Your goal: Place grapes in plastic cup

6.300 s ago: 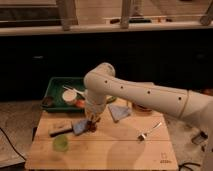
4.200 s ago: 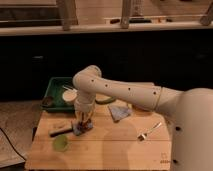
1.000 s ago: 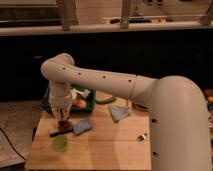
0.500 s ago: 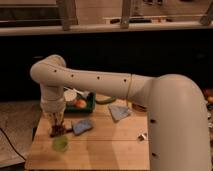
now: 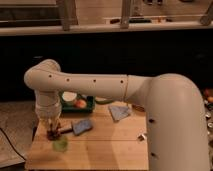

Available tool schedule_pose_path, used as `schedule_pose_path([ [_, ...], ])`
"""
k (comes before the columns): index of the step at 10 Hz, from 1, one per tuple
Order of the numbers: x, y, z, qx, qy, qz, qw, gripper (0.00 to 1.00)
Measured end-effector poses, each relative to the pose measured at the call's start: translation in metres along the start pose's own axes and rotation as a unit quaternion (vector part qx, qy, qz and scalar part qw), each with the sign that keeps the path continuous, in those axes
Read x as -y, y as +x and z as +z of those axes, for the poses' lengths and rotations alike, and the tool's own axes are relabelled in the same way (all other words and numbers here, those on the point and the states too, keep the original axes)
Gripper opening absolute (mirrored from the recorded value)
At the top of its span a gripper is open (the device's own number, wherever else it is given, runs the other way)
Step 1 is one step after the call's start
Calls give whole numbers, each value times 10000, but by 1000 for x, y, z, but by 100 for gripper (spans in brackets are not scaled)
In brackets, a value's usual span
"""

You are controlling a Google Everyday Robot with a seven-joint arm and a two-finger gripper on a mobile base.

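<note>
Swinging toward the left of the view since the earlier frames, and bringing the gripper (image 5: 52, 129) from mid-table over to the left edge of the table (image 5: 112, 150). Carrying the grapes (image 5: 50, 135) along the whole way. Clamping narrowly on the grapes from above, with the bunch showing as a dark red clump at the tips. Hanging just up and left of the cup (image 5: 60, 144), close beside its rim but, as far as can be told, not yet over the mouth. Leaving the cup upright near the table's left edge. Passing just beside a blue pad (image 5: 83, 126), with a cloth (image 5: 119, 111) further off and a tray (image 5: 91, 104) behind holding a bowl (image 5: 68, 97) and an orange fruit (image 5: 80, 103).

Judging the bunch light, soft and easily bruised, loosely jointed on its stem, so likely swaying or shedding a berry under a jerk or a hard squeeze. Favouring a hold high on the cluster, near the stem, with gentle pressure only. Judging the cup light and thin as well, likely sliding or tipping at a nudge, the more so with a bunch looking about as wide as the mouth. Calling for a small shift toward the cup to centre over the rim, then lowering well in before letting go.
</note>
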Motion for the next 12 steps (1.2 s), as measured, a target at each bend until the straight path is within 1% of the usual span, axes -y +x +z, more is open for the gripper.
schedule_pose_path([
  [4, 1, -7, 12, 2, 85, -17, 10000, 4],
  [6, -2, -10, 18, 8, 141, 3, 9999, 4],
  [12, -16, -14, 28, 35, 314, 49, 9995, 4],
])
